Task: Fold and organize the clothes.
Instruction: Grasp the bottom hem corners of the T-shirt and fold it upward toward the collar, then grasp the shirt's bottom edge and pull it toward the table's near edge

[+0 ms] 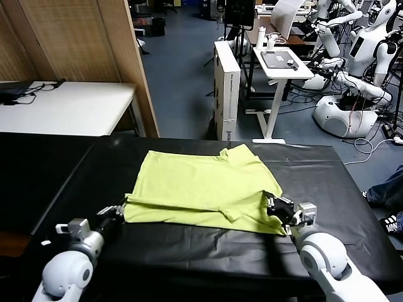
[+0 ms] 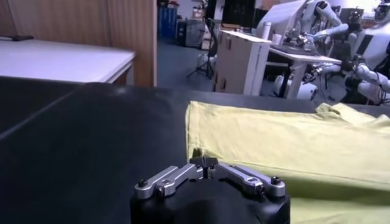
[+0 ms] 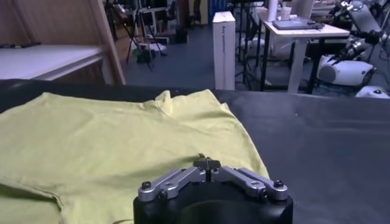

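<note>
The clothes are one lime yellow-green T-shirt lying flat on the black table cloth, with its near part doubled over into a fold. My left gripper sits at the shirt's near left corner, shut, its tips pinching the fabric edge. My right gripper holds the cloth up by the near right corner, shut, with a small pucker of cloth at its tips. The right wrist view shows the shirt spread out beyond the tips, a sleeve at the far end.
The black cloth covers the table all around the shirt, with bare cloth near me and to both sides. Behind stand a white table, a wooden partition, a tall white box, a small white desk and other robots.
</note>
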Controlling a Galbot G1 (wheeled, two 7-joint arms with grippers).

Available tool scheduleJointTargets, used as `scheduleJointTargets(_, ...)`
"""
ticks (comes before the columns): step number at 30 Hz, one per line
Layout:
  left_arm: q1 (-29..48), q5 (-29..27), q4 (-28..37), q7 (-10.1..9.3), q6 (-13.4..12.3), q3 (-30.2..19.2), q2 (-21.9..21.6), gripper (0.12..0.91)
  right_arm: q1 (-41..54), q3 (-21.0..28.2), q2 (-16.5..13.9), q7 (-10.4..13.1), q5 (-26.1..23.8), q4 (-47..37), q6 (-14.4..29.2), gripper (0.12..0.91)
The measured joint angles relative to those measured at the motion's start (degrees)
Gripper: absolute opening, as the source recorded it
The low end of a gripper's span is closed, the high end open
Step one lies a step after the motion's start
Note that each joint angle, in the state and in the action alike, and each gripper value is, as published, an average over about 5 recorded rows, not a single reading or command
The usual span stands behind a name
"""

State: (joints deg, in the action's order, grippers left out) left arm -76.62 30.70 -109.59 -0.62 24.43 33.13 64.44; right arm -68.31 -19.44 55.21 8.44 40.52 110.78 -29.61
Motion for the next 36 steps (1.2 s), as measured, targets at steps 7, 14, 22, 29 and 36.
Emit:
scheduleJointTargets(7,0.4,0.1,0.5,-0.79,0.1,-0.1,-0.3,0.289,-4.4,-3.9,-2.0,-2.7,0.5,4.2,-1.6,0.581)
scheduleJointTargets(14,-2.0,-0.3,-1.4,-1.07,0.6,1.4,0.4,0.735,-12.4,-9.2,-4.4,-3.4,0.3,8.9,-1.0,0.891)
scheduleJointTargets(22,-7.6,-1.9,-5.1,-0.57,0.9,3.3,2.2,0.905,-17.7,-11.6,-5.7,-3.2,0.3,10.5,-1.0,0.907)
scheduleJointTargets(29,-9.8,-2.6,-6.1,-0.55,0.9,3.3,3.5,0.885,-20.5,-12.5,-5.8,-3.3,0.3,10.6,-0.9,0.859)
scheduleJointTargets(36,-10.3,-2.8,-5.7,-0.54,0.9,2.6,3.5,0.735,-21.6,-12.4,-5.5,-3.3,0.2,10.7,-1.0,0.635)
